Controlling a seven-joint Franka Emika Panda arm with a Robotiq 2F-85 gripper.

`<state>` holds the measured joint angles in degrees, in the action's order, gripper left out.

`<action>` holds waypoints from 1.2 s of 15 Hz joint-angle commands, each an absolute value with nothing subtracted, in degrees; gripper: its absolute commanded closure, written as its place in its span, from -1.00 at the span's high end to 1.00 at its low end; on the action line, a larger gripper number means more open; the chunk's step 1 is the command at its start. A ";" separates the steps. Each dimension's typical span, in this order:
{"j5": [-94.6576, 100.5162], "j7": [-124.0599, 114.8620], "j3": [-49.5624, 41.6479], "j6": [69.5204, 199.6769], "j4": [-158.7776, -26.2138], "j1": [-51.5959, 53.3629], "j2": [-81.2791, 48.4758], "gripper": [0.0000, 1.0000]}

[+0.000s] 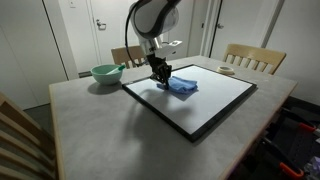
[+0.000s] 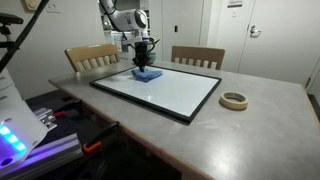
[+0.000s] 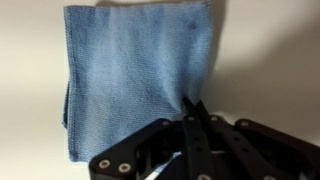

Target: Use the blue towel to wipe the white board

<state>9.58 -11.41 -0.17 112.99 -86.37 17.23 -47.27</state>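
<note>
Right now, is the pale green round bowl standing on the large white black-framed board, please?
No, the pale green round bowl stands on the grey tabletop, apart from the white board and its black frame.

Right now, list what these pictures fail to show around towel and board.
Surface under the blue towel: covered in every view.
Marks on the white board: too small in both exterior views.
Tips of the fingers: buried in cloth, wrist view.
Inside of the green bowl: behind its rim.
</note>
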 commanded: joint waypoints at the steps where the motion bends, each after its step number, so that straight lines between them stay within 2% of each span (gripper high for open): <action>1: 10.81 -12.76 0.85 111.54 -83.87 18.67 -48.97 -0.98; 18: 16.38 -13.37 3.15 111.23 -78.12 27.78 -50.24 -0.98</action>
<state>14.51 -13.42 3.21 112.24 -79.87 27.33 -50.14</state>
